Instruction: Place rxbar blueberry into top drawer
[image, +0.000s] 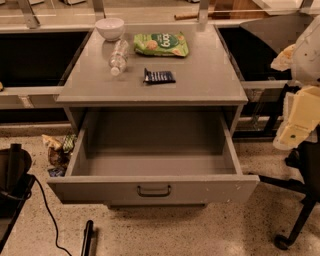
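The rxbar blueberry (159, 76), a small dark navy bar with light lettering, lies flat on the grey cabinet top (200, 85), near its middle. The top drawer (152, 190) is pulled wide open below it and is empty inside; its dark handle (154, 190) is centred on the front panel. My gripper (299, 117) is at the right edge of the view, beside the cabinet, apart from the bar and higher than the drawer. It holds nothing that I can see.
On the cabinet top behind the bar are a green chip bag (161, 44), a clear water bottle (118, 57) lying down and a white bowl (110, 28). Snack wrappers (59, 150) lie on the floor left of the drawer. A black chair base (295, 210) stands at right, a cable (47, 215) at left.
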